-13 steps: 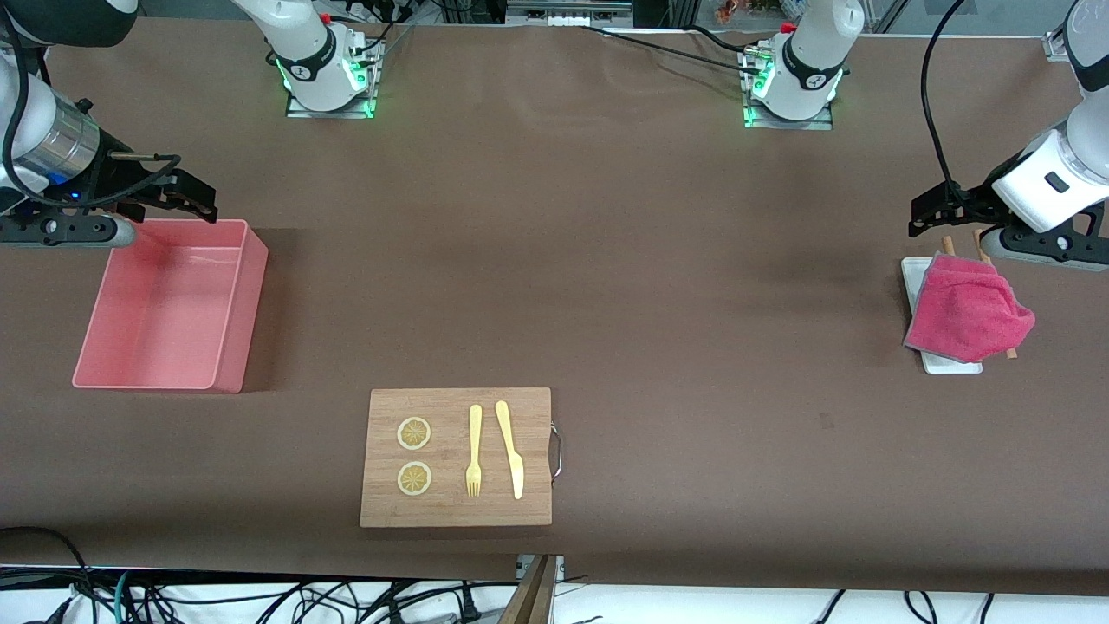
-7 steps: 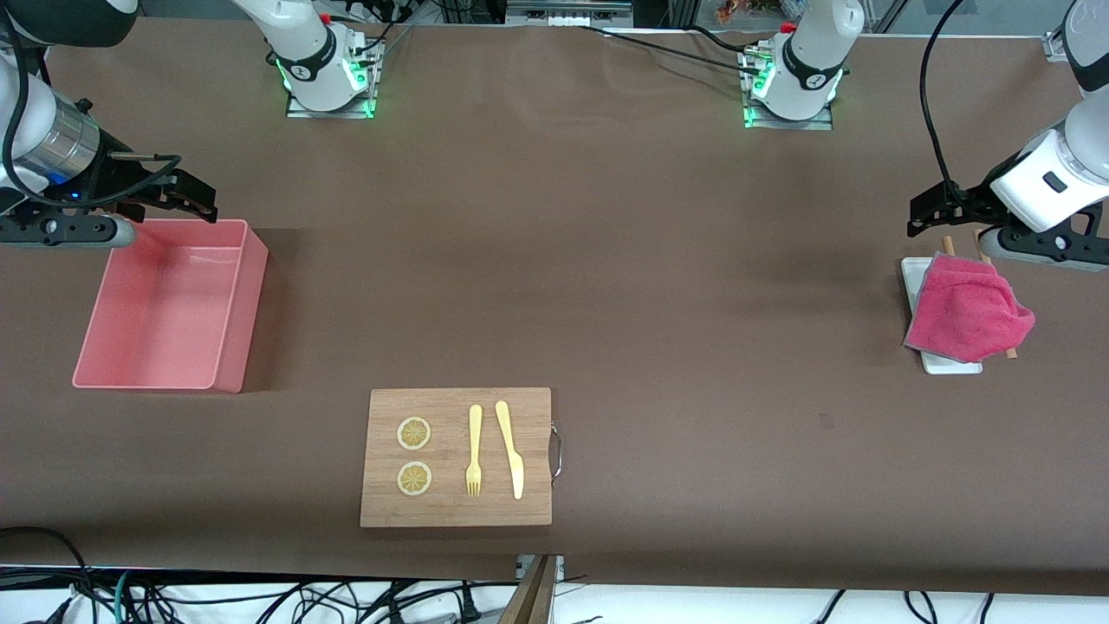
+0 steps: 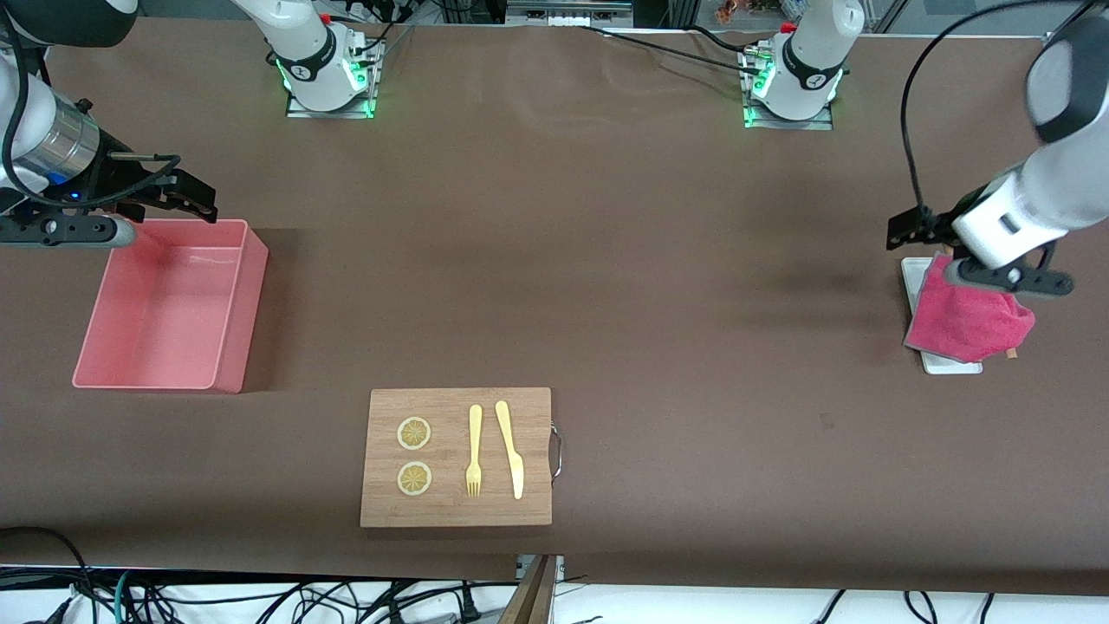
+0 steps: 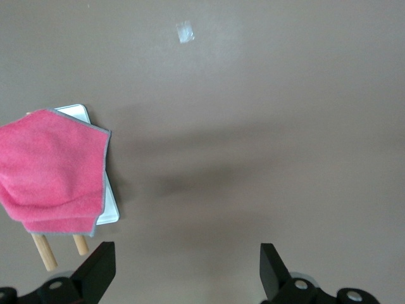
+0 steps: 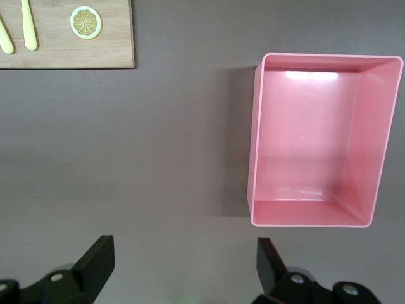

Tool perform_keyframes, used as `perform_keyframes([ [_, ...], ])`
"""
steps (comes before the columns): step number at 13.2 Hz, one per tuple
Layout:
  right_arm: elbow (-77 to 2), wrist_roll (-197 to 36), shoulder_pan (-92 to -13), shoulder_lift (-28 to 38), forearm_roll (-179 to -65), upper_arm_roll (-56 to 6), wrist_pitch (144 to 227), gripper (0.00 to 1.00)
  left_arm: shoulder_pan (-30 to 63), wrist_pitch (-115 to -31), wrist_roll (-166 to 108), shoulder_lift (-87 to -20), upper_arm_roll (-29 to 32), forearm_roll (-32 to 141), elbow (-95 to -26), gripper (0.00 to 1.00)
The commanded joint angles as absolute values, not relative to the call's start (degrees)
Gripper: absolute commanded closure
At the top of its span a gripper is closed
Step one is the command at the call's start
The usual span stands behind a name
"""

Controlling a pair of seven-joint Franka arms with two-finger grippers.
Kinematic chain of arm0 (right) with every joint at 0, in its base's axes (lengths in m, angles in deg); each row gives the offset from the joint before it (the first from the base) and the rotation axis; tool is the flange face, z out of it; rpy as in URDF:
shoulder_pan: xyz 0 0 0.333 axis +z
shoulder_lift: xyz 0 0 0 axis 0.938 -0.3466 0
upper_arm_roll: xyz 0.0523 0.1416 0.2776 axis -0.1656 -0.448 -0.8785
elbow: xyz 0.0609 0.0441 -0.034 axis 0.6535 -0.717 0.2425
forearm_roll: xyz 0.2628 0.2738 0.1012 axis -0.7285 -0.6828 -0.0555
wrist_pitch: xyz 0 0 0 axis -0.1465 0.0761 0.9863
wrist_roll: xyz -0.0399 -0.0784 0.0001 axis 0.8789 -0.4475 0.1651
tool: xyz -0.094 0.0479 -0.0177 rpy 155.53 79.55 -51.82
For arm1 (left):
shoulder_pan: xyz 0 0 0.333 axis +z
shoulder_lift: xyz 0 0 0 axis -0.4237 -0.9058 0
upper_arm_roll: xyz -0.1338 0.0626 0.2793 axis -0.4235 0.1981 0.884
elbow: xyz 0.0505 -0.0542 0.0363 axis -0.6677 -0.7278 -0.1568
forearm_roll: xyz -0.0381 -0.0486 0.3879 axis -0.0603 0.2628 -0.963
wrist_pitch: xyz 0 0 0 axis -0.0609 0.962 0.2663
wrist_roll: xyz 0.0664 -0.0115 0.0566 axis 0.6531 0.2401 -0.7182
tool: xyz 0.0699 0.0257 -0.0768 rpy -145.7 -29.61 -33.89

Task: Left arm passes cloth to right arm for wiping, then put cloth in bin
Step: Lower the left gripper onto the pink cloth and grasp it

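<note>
I see left gripper (image 3: 905,232) spread wide, empty, over the table beside cloth (image 3: 969,316) | cloth draped on white tray (image 3: 912,276) | right gripper (image 3: 186,198) open, empty, waiting beside bin (image 3: 238,299)

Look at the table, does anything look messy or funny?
Only the cloth: it lies crumpled over the small white tray and two wooden sticks, hiding most of them. The bin and wooden board look tidy.

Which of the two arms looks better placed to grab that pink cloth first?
The left one, I'd say. Its open claw hangs right by the cloth on the white tray, while the right claw, also open, waits by the bin at the right arm's end of the table.
</note>
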State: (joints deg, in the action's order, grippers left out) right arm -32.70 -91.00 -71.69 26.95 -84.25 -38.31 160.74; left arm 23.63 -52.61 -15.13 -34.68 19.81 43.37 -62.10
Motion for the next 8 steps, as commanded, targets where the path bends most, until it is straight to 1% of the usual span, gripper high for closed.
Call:
perform_keyframes([
  [1,-31.19,-90.98,-72.09,26.34,-83.50,-38.69,159.62,0.01,21.56,-53.93,-17.49,-41.30,18.63,36.79,-61.67,0.00],
  [3,-31.28,-90.98,-72.18,26.34,-83.50,-38.69,159.62,0.01,21.46,-54.02,-18.73,-45.78,18.63,29.79,-61.76,0.00],
  [4,-31.28,-90.98,-72.18,26.34,-83.50,-38.69,159.62,0.01,20.68,-53.85,-18.99,-46.85,18.36,25.31,-63.15,0.00],
  [6,-31.28,-90.98,-72.18,26.34,-83.50,-38.69,159.62,0.01,19.36,-55.15,-19.70,-47.56,18.27,17.74,-68.50,0.00],
  [8,-31.28,-90.98,-72.27,26.34,-83.50,-38.60,159.62,0.01,19.44,-59.19,-21.71,-47.04,18.27,13.33,-74.82,0.00],
])
